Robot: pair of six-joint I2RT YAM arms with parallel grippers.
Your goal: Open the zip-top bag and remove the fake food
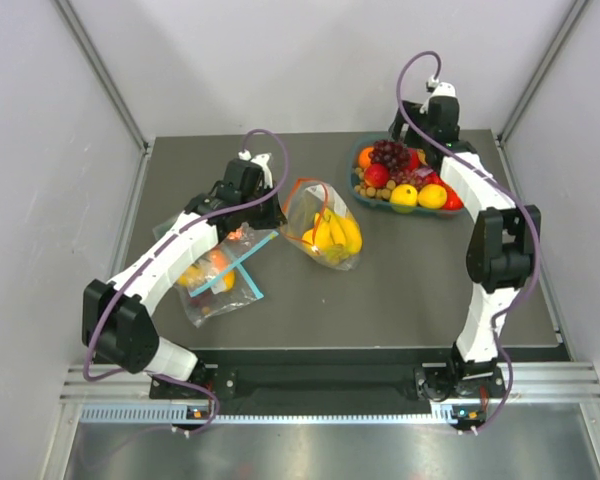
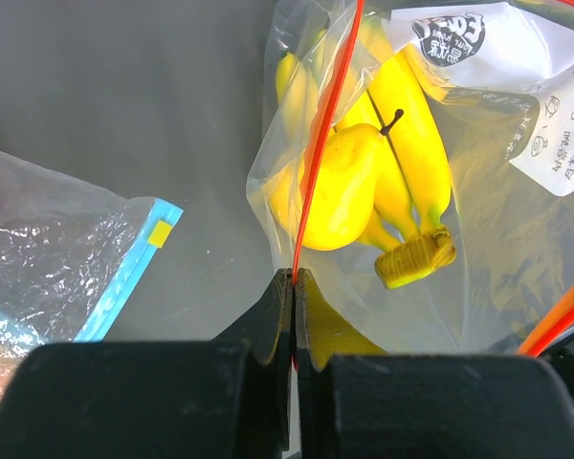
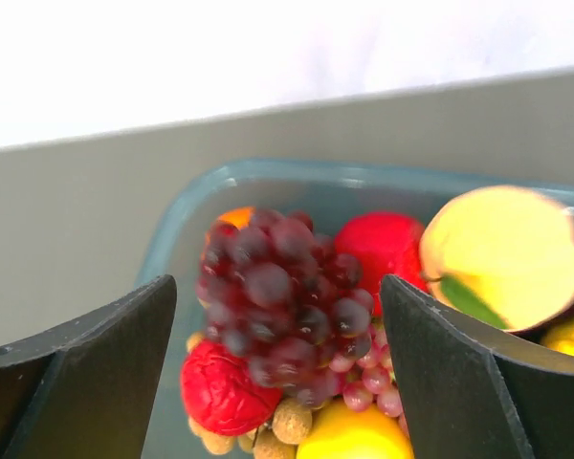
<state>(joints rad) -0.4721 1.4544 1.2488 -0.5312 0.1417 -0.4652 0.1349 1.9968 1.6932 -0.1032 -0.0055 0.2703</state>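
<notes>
Finding 1: the table (image 1: 410,300) is carrying everything, and I am taking the zip-top bag (image 1: 325,225) as the reference; it is lying near the table's middle.

Finding 2: the tray (image 1: 356,183) is sitting to the right of the bag and further back, near it but not touching.

Finding 3: a second bag with a blue strip (image 1: 225,285) is lying to the left of the zip-top bag, under your left arm.

Finding 4: your left gripper (image 2: 295,287) is pinching the bag's left lip, with the jaws closed on the film and the red strip (image 2: 327,124). Your right gripper (image 3: 277,287) is hovering over the tray, well away from the bag, with its jaws standing wide and holding nothing.

Finding 5: the banana bunch (image 2: 411,143) and the yellow pear are lying inside the bag. The grape cluster (image 3: 287,325) is resting in the tray. The white label (image 2: 555,134) is showing on the bag's far side.

Assessment: the mouth is looking parted, so I am judging the emptying as partly done.

Recommendation: be keeping the left pinch firm and slightly raised, so the mouth is staying open. Be bringing the right gripper across to the bag, entering along the strip and closing on the banana stalk. Be lifting slowly: the thin film may slip, or the bag may rise with the fruit.
</notes>
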